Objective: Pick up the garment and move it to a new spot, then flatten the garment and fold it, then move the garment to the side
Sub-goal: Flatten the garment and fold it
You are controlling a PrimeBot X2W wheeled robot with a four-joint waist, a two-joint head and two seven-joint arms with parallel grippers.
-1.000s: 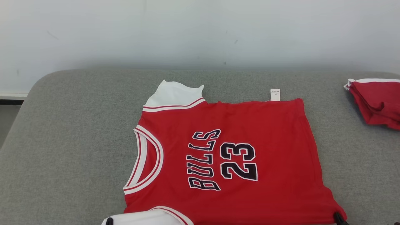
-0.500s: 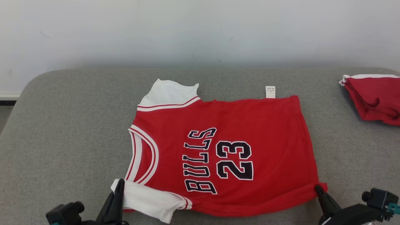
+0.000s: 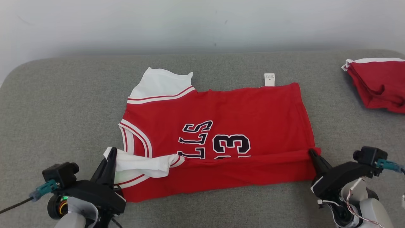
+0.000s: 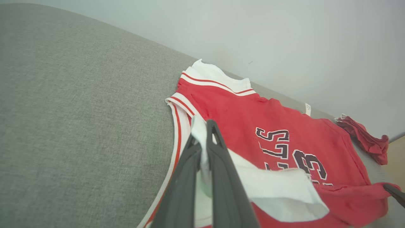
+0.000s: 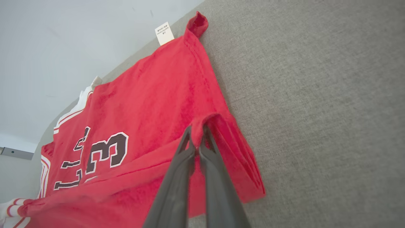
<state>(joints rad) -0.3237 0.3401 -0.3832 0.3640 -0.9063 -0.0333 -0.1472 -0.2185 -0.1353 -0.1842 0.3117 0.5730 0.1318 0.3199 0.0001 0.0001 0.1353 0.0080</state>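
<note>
Your left gripper (image 3: pixel 110 155) was clamped on the white sleeve (image 3: pixel 142 164) at the near left corner of the garment (image 3: pixel 221 107). In the left wrist view you could see that white cloth pinched between the two dark fingers (image 4: pixel 227 177).

Your right gripper (image 3: pixel 312 153) was clamped on the near right corner of the hem. In the right wrist view a ridge of red cloth sat squeezed between its tips.

The garment, a red jersey with white trim, lay across the middle of the grey fabric-covered bench (image 3: pixel 57 104). Its front faced up, with the neck opening toward your left and the hem toward your right.

The near edge was doubled over onto the front in a long fold running from one gripper to the other. That fold hid the lower part of the dark lettering and the number (image 3: pixel 232 144).

The far edge lay flat on the bench. The other white sleeve (image 3: pixel 161 84) pointed toward the pale wall (image 3: pixel 190 25), and a small white label (image 3: pixel 269 79) stuck out past the far edge.

A second bundle of red cloth (image 3: pixel 376 85) sat at the far right of the bench, well apart from the garment you held.
</note>
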